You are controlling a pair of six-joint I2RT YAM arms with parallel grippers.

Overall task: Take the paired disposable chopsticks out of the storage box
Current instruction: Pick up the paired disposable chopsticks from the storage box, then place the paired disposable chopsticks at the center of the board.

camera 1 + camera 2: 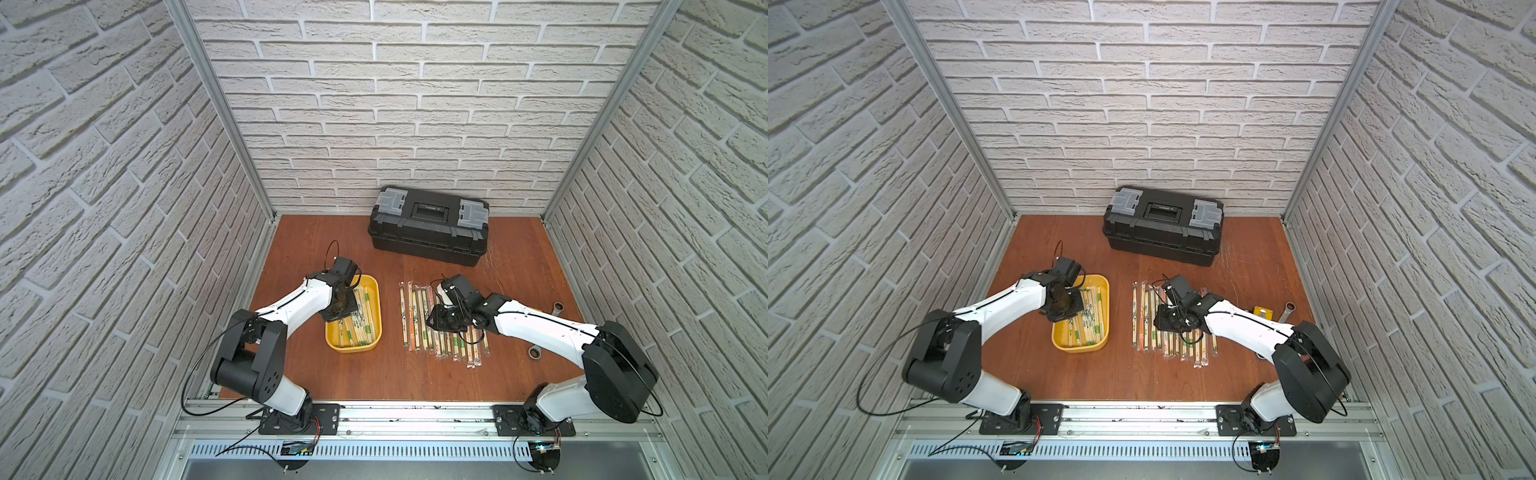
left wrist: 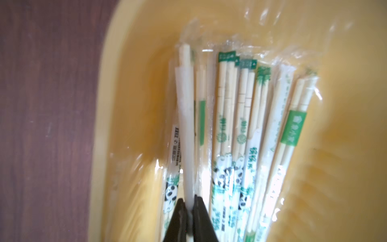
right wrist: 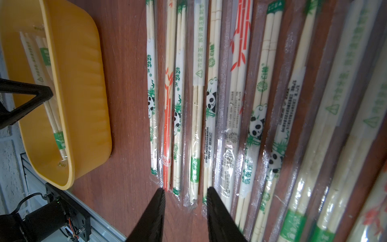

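The yellow storage box [image 1: 379, 307] [image 1: 1106, 307] [image 3: 83, 88] stands left of the table's centre and holds several paired disposable chopsticks [image 1: 365, 326] [image 1: 1090, 326] in clear sleeves. My left gripper [image 2: 189, 201] reaches down into the box. It is shut on one pair in a white sleeve [image 2: 185, 125], which lies near the box's wall. The left wrist hides those jaws in both top views. Right of the box, a row of chopstick pairs [image 1: 411, 316] [image 1: 1142, 316] [image 3: 196, 104] lies flat on the wood. My right gripper [image 3: 185, 189] [image 1: 436, 322] hovers open over the row with nothing between its jaws.
A large black toolbox [image 1: 428, 226] [image 1: 1163, 226] stands shut against the back wall. A metal wrench [image 1: 557, 308] and a yellow tape measure [image 1: 1262, 312] lie at the right, partly under the right arm. Brick-pattern walls close in three sides, with an aluminium rail [image 1: 415, 415] at the front.
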